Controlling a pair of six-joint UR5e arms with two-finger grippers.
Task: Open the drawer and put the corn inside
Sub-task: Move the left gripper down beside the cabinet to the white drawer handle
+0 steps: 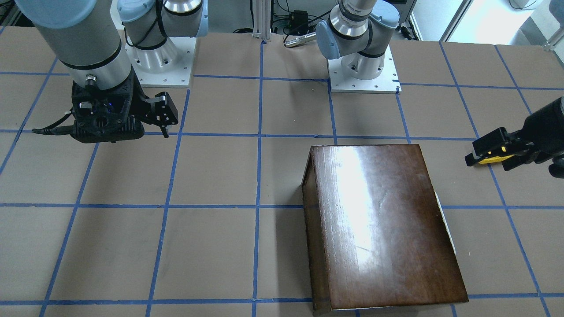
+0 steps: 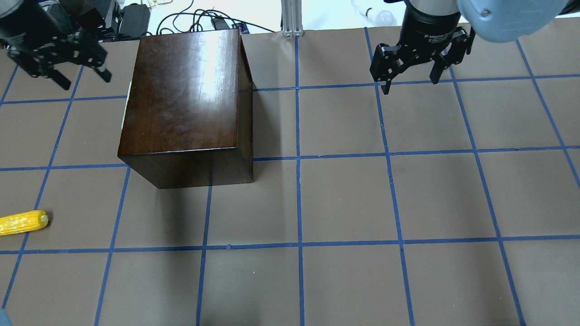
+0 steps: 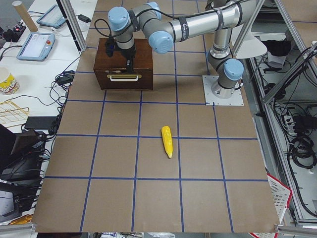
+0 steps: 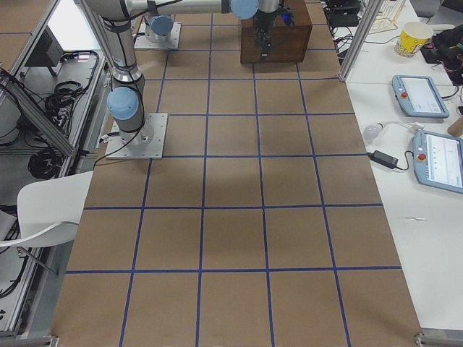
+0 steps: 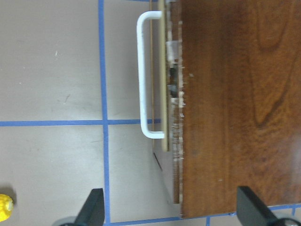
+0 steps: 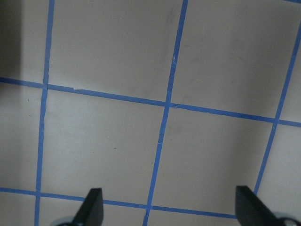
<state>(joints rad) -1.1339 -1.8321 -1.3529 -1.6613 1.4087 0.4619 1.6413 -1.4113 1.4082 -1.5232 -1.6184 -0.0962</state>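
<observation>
The dark-brown cabinet (image 2: 181, 99) stands at the table's far left. Its drawer (image 3: 124, 79) looks shut, and the white handle (image 5: 145, 75) on its front faces the table's left end. The yellow corn (image 2: 22, 222) lies alone on the table, nearer the robot than the cabinet. It also shows in the exterior left view (image 3: 168, 141). My left gripper (image 2: 84, 79) is open and empty. It hovers above the drawer's front edge, beside the handle. My right gripper (image 2: 411, 83) is open and empty above the table, to the right of the cabinet.
Blue tape lines grid the brown table cover. The two arm bases (image 1: 363, 75) (image 1: 161, 66) stand on white plates at the robot's edge. Side benches hold tablets (image 4: 419, 94) and a paper cup (image 4: 412, 36) beyond the far table edge.
</observation>
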